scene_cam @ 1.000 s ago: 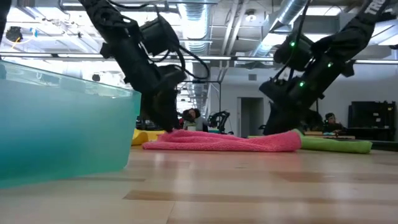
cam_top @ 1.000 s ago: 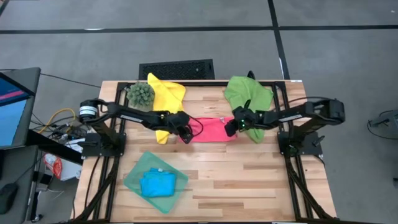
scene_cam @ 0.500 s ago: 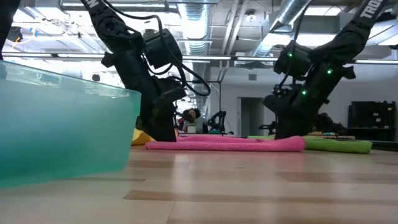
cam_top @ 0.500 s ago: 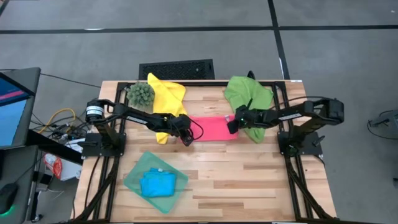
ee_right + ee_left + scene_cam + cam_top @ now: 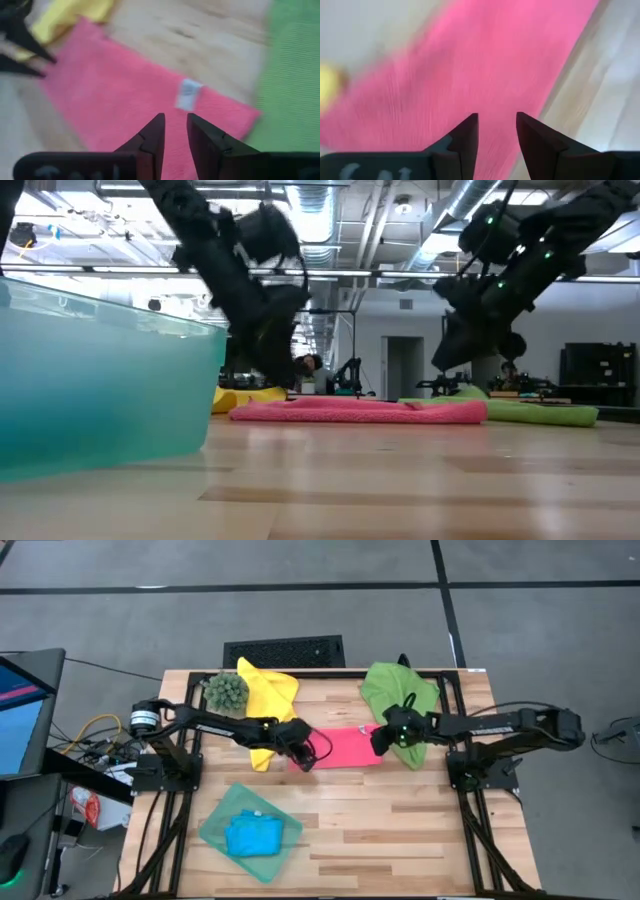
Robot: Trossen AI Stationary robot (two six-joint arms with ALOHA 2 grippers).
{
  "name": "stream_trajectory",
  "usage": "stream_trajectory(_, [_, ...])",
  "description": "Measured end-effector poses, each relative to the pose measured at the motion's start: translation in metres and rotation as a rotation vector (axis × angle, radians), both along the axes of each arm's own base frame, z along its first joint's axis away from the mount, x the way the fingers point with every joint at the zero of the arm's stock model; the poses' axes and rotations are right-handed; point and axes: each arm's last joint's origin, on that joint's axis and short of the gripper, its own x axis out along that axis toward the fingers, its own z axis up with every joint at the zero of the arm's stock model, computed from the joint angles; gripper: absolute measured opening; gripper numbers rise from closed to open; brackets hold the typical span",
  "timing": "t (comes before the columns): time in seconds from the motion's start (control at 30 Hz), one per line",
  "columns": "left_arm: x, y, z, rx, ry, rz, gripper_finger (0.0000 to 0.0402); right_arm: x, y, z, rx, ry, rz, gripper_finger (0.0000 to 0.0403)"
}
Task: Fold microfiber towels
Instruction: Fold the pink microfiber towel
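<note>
- Pink towel point(image 5: 345, 747) lies folded flat mid-table, between yellow and green ones.
- My left gripper point(image 5: 496, 134) and right gripper point(image 5: 175, 131) hover above it, jaws slightly apart, empty.
- Soft, light, floppy; I'd pinch corners.

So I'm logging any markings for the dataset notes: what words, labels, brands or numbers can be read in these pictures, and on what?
None can be read.
White tag on the pink towel: too blurred to read.
Pale marks on the left gripper's body: cut off and blurred.
Letters on the arm at the low view's top right corner: only a fragment, not readable.
</note>
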Motion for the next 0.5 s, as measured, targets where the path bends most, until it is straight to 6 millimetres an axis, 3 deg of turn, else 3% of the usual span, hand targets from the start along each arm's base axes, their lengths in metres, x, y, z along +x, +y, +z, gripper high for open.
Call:
stream_trajectory(0.2, [0.007,0.001,0.008,0.044,-0.08,-0.001,0.0125,0.003,0.027,-0.01,0.042,0.074,0.128,0.0106])
stream_trajectory(0.5, [0.012,-0.009,-0.027,-0.008,0.048,-0.081,0.0125,0.002,0.053,-0.044,0.099,0.319,0.177,0.0106])
